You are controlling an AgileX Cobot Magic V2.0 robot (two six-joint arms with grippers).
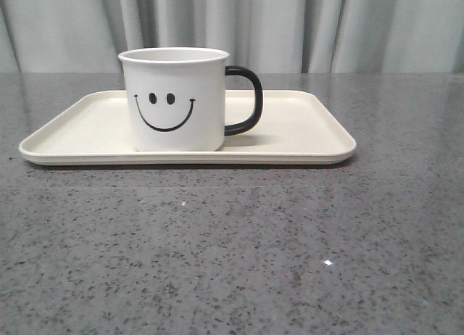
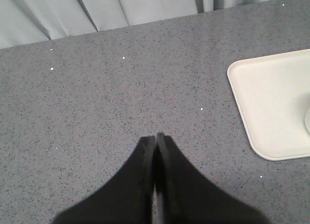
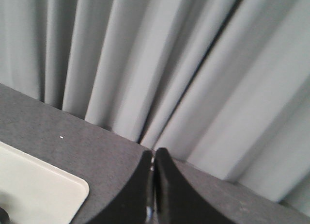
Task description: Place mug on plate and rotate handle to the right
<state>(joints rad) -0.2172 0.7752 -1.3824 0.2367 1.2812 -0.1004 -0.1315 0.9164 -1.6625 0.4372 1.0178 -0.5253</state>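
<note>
Grippers first, leftmost one leading: the left gripper (image 2: 155, 136) hangs over bare grey table (image 2: 97, 112), jaws pressed together with nothing between them, and a corner of the plate (image 2: 271, 98) lies well off to its side. From the front neither arm shows.

Moving right across the front view, the plate (image 1: 80, 135) sits flat on the table (image 1: 232, 248), its long side toward the camera. The mug (image 1: 174, 99) stands upright on it, a little left of the plate's middle, smiley face forward. Its handle (image 1: 246, 99) sticks out to the right, clear of everything. Judging by that, both parts of the task look done already.

The right gripper (image 3: 154, 158) is likewise closed and empty, pointing toward the curtain (image 3: 169, 64) with a plate corner (image 3: 43, 190) below and beside it.

If the mug needed another touch, it looks rigid, fairly light and glossy, so the smooth wall would likely slip under a light pinch. The rim is thin and open at the top; one finger inside and one outside near the handle side seems the surest hold, or a pinch across the loop itself. An enamel-like finish could chip if knocked.
</note>
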